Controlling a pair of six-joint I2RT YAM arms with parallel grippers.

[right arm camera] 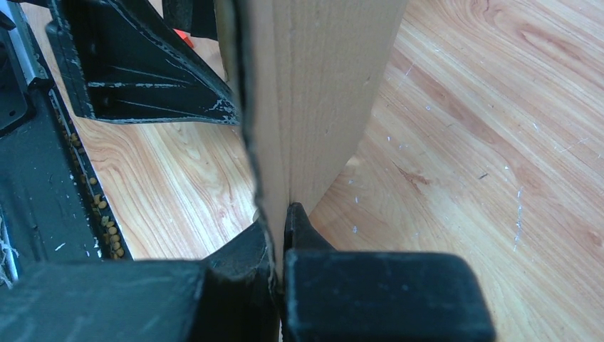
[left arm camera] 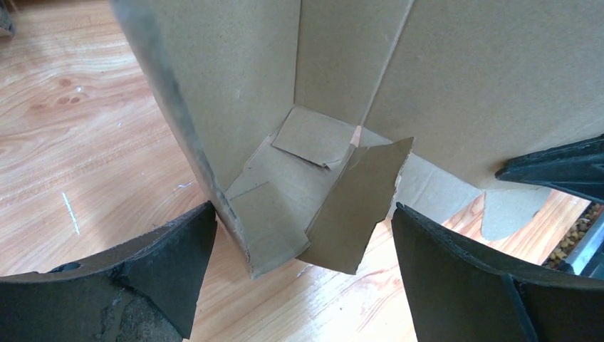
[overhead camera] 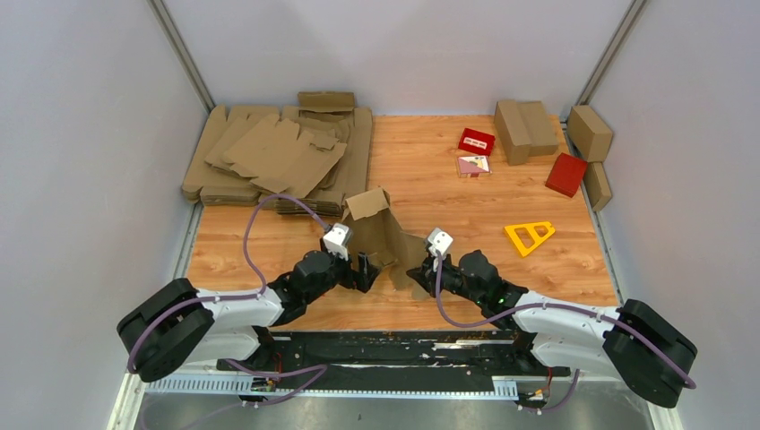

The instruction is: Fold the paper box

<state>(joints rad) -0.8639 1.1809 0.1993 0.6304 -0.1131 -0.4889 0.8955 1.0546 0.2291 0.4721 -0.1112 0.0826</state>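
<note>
**Half-raised brown box between the two arms**

The paper box [overhead camera: 381, 235] stands on the wooden table [overhead camera: 448, 193], near its front edge and about midway across, between the two grippers. It is plain brown cardboard, only partly raised: tall panels stand upright along crease lines, and one flap tilts out at the top. In the left wrist view its lower end shows small flaps turned inward, one with a ragged edge jutting out toward the camera.

The left gripper [left arm camera: 303, 214] is spread wide, its fingers [left arm camera: 167, 260] on either side of that lower end. The right gripper [right arm camera: 278, 235] is clamped on the edge of an upright panel.

A pile of flat cardboard sheets [overhead camera: 278, 152] lies at the back left, right next to the box.
</note>
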